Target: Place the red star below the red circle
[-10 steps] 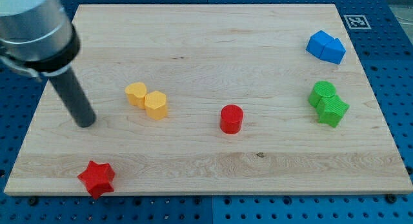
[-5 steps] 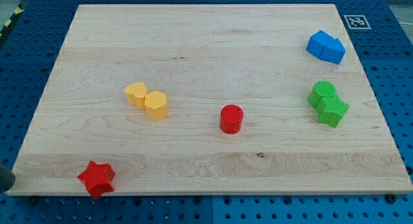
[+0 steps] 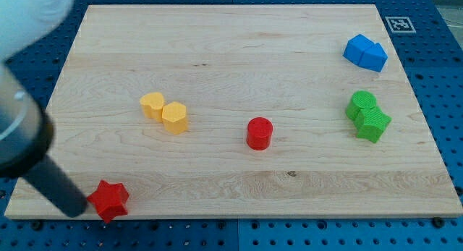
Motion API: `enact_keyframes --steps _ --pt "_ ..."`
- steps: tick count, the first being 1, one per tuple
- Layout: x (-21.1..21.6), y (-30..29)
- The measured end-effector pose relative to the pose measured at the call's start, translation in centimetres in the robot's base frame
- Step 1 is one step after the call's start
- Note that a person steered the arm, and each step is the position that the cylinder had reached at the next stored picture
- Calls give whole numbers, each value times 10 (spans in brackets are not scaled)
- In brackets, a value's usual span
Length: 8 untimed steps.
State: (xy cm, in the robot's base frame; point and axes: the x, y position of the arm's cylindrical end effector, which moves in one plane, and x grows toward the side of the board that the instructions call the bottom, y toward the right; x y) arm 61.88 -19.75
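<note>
The red star point(image 3: 109, 200) lies at the view's bottom left, near the board's bottom edge. The red circle point(image 3: 259, 133) stands near the board's middle, well to the right of the star and higher up. My tip point(image 3: 74, 210) is at the star's left side, touching it or nearly so. The rod rises from there toward the view's upper left, and the blurred arm body covers the left edge.
Two yellow blocks point(image 3: 165, 112) sit together left of centre. Two green blocks point(image 3: 367, 116) sit together at the right. A blue block point(image 3: 364, 53) is at the top right. The wooden board point(image 3: 231, 34) lies on a blue pegboard.
The rod went from the board's left, above the star, out past the bottom left corner. Now it is back in view with the tip against the star's left side. No block moved.
</note>
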Motion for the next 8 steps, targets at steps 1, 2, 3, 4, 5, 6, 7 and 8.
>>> enact_keyframes --steps 1,2,3,4,5,6,7,8 --pt "0 0" --pt "-1 12" --pt "0 32" --pt "0 62" --pt "0 92" --pt "0 122" --pt "0 162" --pt "0 178"
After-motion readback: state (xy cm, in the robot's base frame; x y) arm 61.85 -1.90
